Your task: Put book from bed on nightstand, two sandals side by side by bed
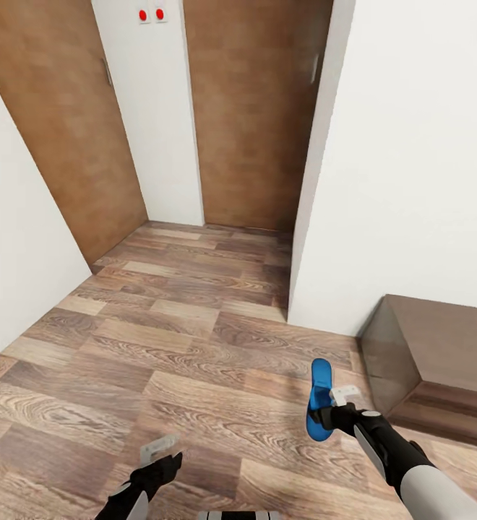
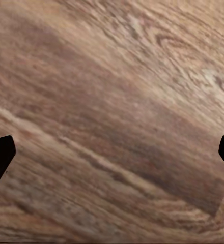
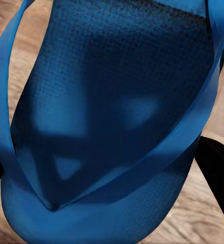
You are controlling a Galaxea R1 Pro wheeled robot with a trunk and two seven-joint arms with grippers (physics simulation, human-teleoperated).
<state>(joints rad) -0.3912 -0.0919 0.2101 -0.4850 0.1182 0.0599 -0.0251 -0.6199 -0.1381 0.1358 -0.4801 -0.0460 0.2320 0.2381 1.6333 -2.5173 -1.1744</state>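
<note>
My right gripper (image 1: 330,409) is shut on one bright blue sandal (image 1: 319,399), held off the wood floor at the lower right of the head view. Seen close in the right wrist view, the sandal (image 3: 112,127) has its sole and crossing straps between my dark fingertips (image 3: 216,173). My left gripper (image 1: 160,453) hangs low at the lower left, open and holding nothing; its wrist view looks straight down at floor planks (image 2: 112,112) between two black fingertips (image 2: 0,157). The book, the bed, the nightstand and the other sandal are out of view.
A dark brown wooden piece of furniture (image 1: 441,361) stands at the right against a white wall corner (image 1: 318,217). Ahead are two brown wooden doors (image 1: 256,108) with a white wall strip (image 1: 152,108) between them. Plank floor (image 1: 173,325) stretches ahead and left.
</note>
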